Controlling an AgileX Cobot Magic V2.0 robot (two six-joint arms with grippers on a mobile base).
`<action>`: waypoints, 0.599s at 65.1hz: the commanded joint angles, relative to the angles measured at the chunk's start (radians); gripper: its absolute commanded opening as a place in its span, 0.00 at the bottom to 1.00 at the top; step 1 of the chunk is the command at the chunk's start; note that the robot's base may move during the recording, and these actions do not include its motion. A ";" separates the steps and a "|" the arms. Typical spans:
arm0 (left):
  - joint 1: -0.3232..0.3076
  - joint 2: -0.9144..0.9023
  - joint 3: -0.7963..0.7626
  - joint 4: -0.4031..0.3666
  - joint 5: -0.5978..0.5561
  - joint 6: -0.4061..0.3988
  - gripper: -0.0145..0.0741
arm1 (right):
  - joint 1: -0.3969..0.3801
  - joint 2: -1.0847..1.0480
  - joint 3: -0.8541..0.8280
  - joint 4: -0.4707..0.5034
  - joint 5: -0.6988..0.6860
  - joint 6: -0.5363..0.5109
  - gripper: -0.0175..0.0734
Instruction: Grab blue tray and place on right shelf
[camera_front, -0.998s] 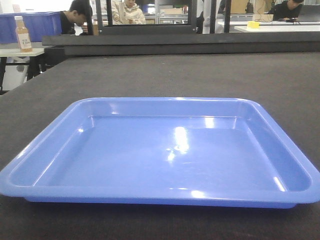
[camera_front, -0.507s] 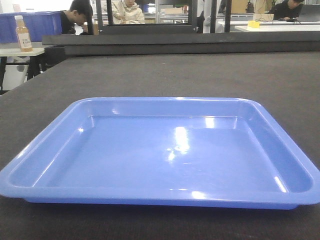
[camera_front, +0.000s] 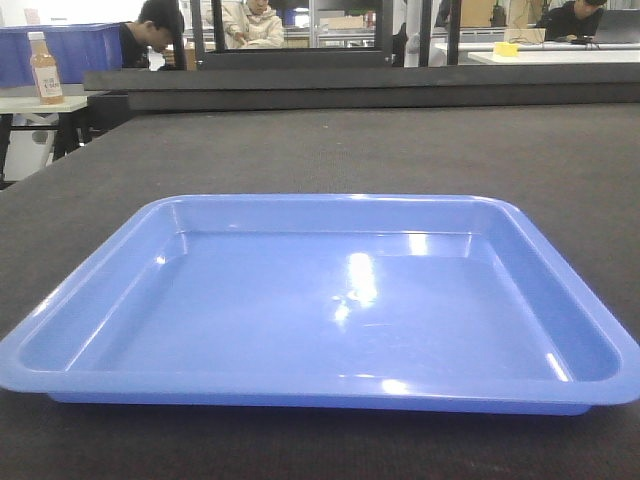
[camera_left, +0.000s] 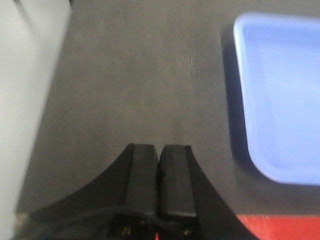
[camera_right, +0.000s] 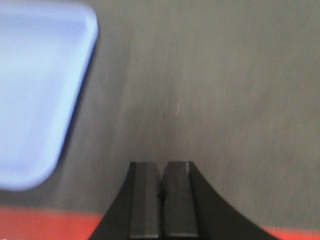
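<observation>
From the front, shows the blue tray (camera_front: 330, 300) lying flat on the dark desk (camera_front: 400, 140), close to the near edge and spanning most of the width, with its glossy floor bare and streaked with light reflections and its flared rim and rounded corners in plain sight. In the left wrist view, finds the left gripper (camera_left: 159, 170) clenched, its two black fingers (camera_left: 142, 175) pressed together with nothing held, over bare desk on the tray's left side and apart from its rim. Places the tray at the upper right of that blurred view, rounded near corner toward the gripper. In the right wrist view, finds the right gripper (camera_right: 162, 185) clenched likewise, holding nothing, over bare desk on the tray's right side, with the tray at the upper left and a clear stretch of desk between. Cannot tell from either wrist view whether the fingertips touch the desk. Picks out a red strip (camera_left: 280, 227) along the desk's near edge in both wrist views. Beyond the desk's far edge, shows a pale side table (camera_front: 30, 103) at the far left carrying a capped bottle (camera_front: 45, 68) of amber liquid, a dark-blue bin (camera_front: 85, 45) behind it, and three seated people (camera_front: 255, 22) further back, small and partly hidden by black frame posts (camera_front: 213, 30).
</observation>
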 joint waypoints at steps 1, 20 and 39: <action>-0.004 0.082 -0.039 -0.071 -0.045 -0.005 0.11 | -0.005 0.097 -0.042 0.000 0.030 -0.014 0.25; -0.004 0.274 -0.047 -0.156 -0.129 -0.005 0.11 | -0.005 0.239 -0.048 0.079 0.068 0.039 0.25; -0.083 0.521 -0.144 -0.094 -0.151 -0.162 0.12 | 0.140 0.488 -0.178 -0.027 0.071 0.335 0.25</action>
